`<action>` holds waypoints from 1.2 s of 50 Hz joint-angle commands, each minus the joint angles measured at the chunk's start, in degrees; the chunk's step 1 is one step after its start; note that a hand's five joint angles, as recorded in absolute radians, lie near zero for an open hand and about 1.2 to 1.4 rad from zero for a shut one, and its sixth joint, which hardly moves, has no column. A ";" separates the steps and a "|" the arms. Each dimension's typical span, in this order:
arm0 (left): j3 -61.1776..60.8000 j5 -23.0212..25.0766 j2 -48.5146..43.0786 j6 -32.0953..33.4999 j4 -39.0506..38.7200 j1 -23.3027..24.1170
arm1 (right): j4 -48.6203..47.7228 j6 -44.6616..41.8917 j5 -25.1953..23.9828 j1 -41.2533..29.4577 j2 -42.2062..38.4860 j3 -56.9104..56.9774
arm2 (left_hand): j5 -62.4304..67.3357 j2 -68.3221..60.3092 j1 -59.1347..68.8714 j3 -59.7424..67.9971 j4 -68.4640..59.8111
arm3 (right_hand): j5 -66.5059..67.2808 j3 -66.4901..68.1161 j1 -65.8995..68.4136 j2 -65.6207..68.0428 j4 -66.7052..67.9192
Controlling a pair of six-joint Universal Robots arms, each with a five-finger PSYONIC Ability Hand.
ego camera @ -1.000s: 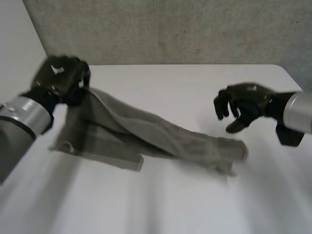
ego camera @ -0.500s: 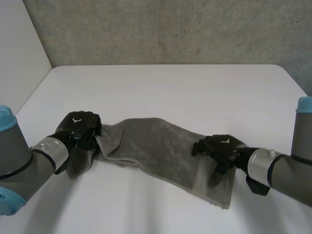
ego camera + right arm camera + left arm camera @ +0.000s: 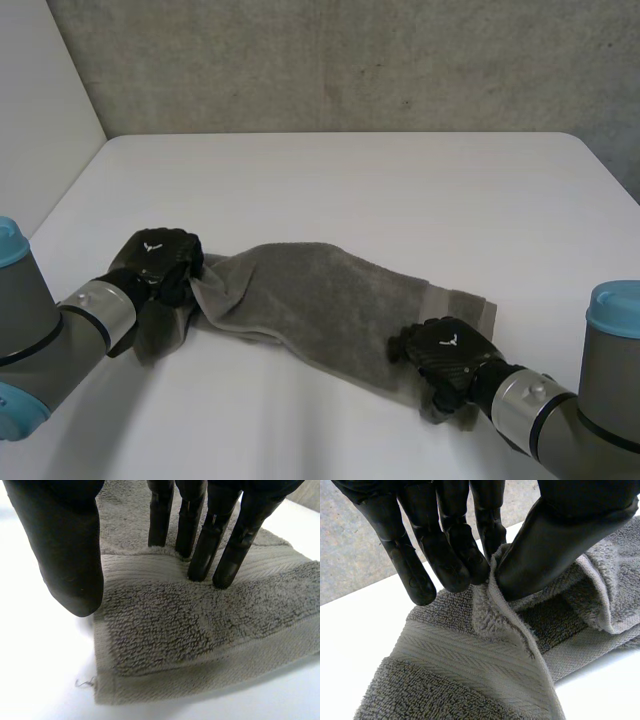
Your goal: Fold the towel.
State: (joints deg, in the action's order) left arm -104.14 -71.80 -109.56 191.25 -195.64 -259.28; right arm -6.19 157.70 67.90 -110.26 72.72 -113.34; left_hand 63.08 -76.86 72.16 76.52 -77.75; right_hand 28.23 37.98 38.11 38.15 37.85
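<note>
A grey towel (image 3: 320, 292) lies bunched in a long strip across the white table (image 3: 350, 180). My left hand (image 3: 155, 262) is at its left end. In the left wrist view the fingers (image 3: 445, 555) and thumb pinch a raised fold of the towel's (image 3: 470, 670) edge. My right hand (image 3: 447, 352) rests on the front edge of the towel's right end. There its straight fingers (image 3: 212, 535) press down on the woven band of the towel (image 3: 200, 625), near a corner. The thumb stands apart beside the towel's edge, over the table.
Bare white table (image 3: 400, 190) stretches behind the towel up to a grey wall (image 3: 350, 60). The table's left edge (image 3: 70, 185) runs close to my left arm. A loose thread (image 3: 84, 682) lies by the towel's corner.
My left hand has come down from the air and laid the towel on the table. My right hand dropped onto the towel's right end, then slid toward the front edge.
</note>
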 commanded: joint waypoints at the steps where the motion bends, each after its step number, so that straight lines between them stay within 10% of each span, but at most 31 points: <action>1: -0.45 0.00 0.13 0.00 0.00 0.01 | -1.20 -0.11 -0.13 0.14 -0.48 0.31 | 6.92 -3.14 7.84 3.48 -2.25 | 10.67 10.92 10.78 10.75 11.05; 10: -0.63 0.00 0.31 0.00 0.00 0.01 | -1.99 0.24 -0.04 -0.04 -0.13 0.57 | 6.92 -3.14 7.84 3.48 -2.25 | 41.12 41.36 41.23 41.20 41.49; 34: -1.42 0.00 0.49 -0.17 0.00 0.01 | -0.93 0.59 0.04 0.31 2.52 -0.13 | 6.92 -3.14 7.84 3.48 -2.25 | 15.77 16.02 15.88 15.85 16.15; 52: -1.33 -0.09 2.32 -0.17 0.96 0.27 | 0.82 1.03 -0.31 0.93 1.72 2.24 | 6.92 -3.14 7.84 3.48 -2.25 | 41.77 42.02 41.89 41.85 42.15; 60: 0.08 0.44 16.48 -0.61 5.80 0.27 | 18.84 1.12 -3.12 3.92 18.95 15.60 | 6.92 -3.14 7.84 3.48 -2.25 | 41.77 42.02 41.89 41.85 42.15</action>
State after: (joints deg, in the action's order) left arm -105.24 -71.86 -103.06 191.06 -193.35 -258.99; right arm 0.15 158.70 67.13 -108.81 80.17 -107.55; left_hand 63.08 -76.87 72.17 76.55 -77.75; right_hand 66.99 75.72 77.08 74.02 76.37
